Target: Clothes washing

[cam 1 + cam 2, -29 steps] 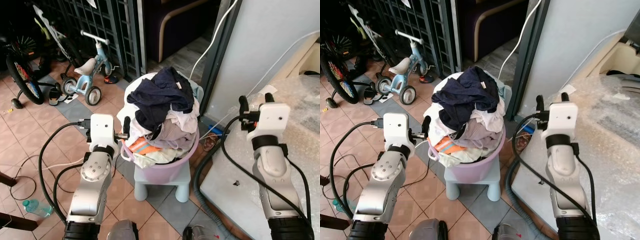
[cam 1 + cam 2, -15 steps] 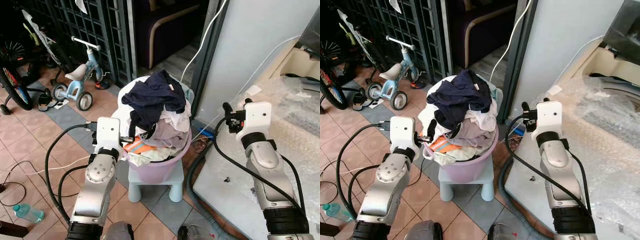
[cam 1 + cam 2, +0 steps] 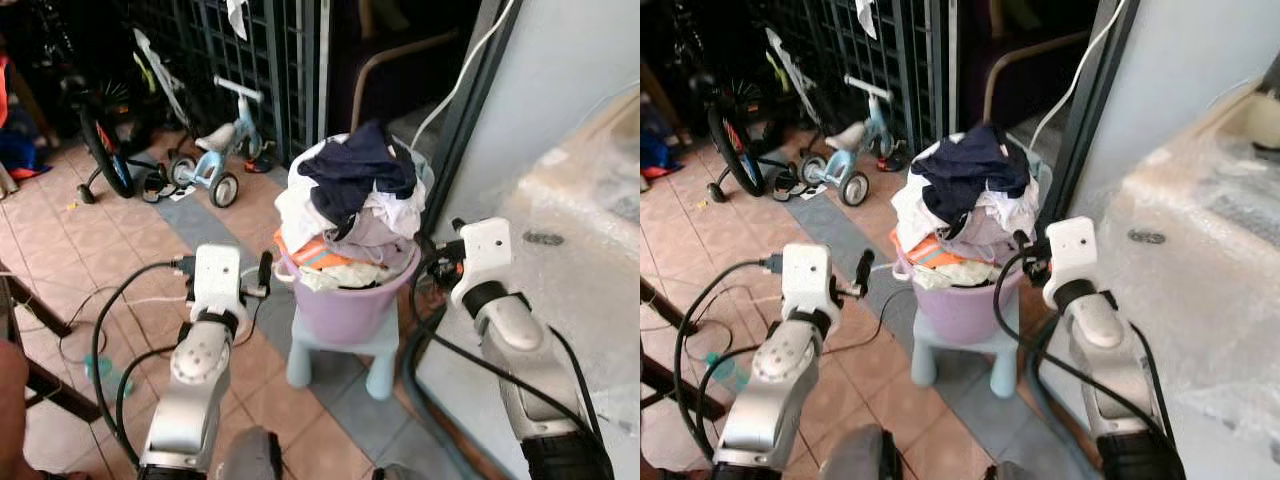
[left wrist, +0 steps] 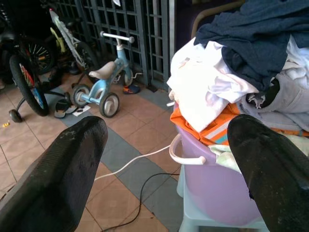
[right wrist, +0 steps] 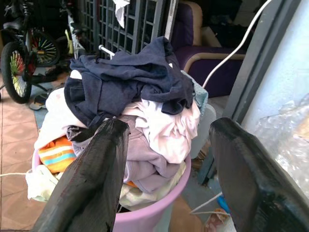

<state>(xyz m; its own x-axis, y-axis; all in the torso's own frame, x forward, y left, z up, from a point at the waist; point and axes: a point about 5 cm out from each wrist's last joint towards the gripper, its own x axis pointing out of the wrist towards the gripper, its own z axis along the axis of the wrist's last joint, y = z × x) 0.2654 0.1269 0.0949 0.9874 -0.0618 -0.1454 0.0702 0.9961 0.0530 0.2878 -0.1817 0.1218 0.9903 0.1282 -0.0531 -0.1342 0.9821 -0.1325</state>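
A purple laundry basket [image 3: 352,312] stands on a small pale blue stool [image 3: 335,358]. It is heaped with clothes [image 3: 352,190]: a navy garment on top, white, grey and orange-striped pieces beneath. My left gripper [image 3: 262,278] hovers open just off the basket's left rim, level with its handle [image 4: 186,157]. Open as well, my right gripper [image 3: 438,252] sits close by the right rim. In the wrist views both pairs of black fingers [image 5: 94,179] frame the pile with nothing between them.
A bubble-wrapped washing machine [image 3: 590,230] rises at the right, with a grey hose [image 3: 420,370] at its foot. A child's tricycle [image 3: 215,165], a bicycle [image 3: 100,150] and a metal gate [image 3: 260,50] lie behind on the left. Cables and a bottle [image 3: 100,368] litter the tiles.
The whole view has shifted, so the camera has moved. My right gripper has dropped from beside the washer to the basket's right rim. The left gripper stays by the left rim.
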